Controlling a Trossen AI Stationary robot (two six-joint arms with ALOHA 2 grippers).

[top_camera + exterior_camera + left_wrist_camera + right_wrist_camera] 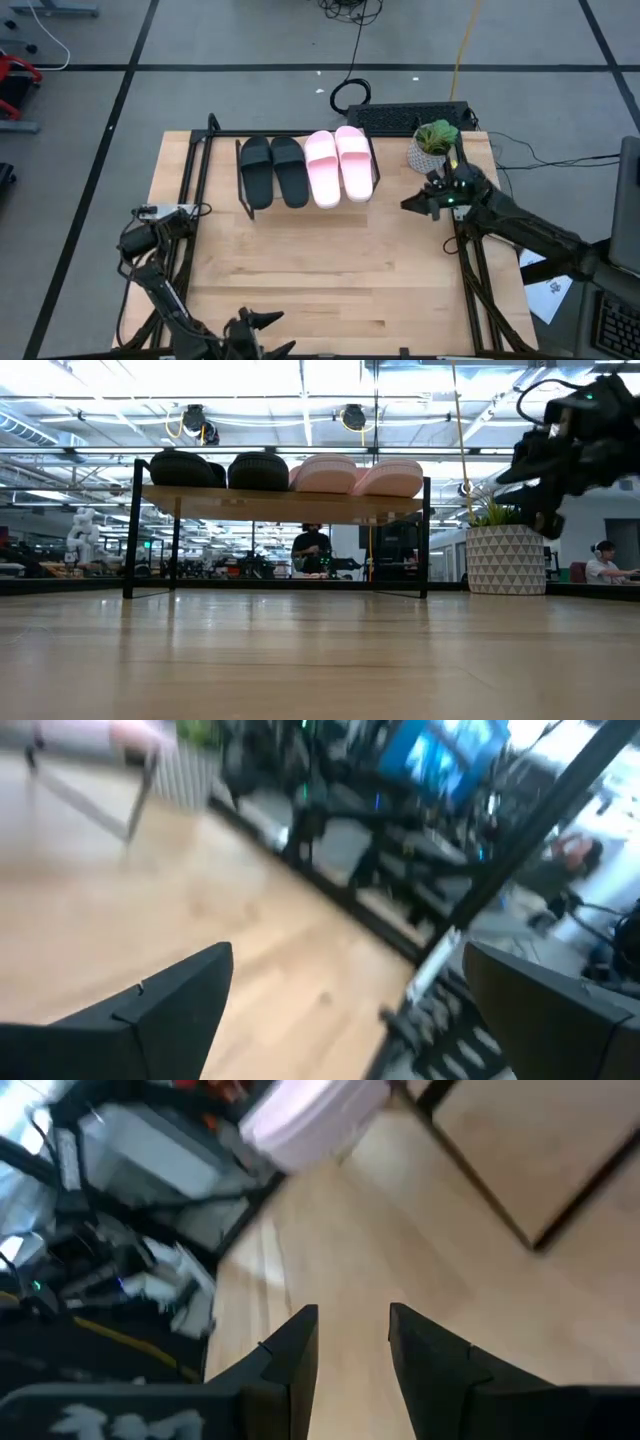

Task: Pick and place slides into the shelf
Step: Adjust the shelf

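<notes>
The shelf [280, 503] stands at the table's far side, a light wood plank on thin black legs. All the slides rest sole-down on its top: the black pair [272, 172] on the left, the pink pair [338, 166] on the right. My right gripper [408, 205] moves above the table to the right of the shelf, by the plant, fingers a little apart and empty [353, 1325]. A pink slide's end [310, 1115] shows ahead of it. My left gripper [268, 335] moves at the table's near edge, open wide [345, 960].
A potted plant [430, 150] in a patterned white pot [505, 558] stands at the far right corner, just behind my right gripper. A black keyboard [410, 117] lies beyond the far edge. Bare wood table [320, 270] spreads in front of the shelf.
</notes>
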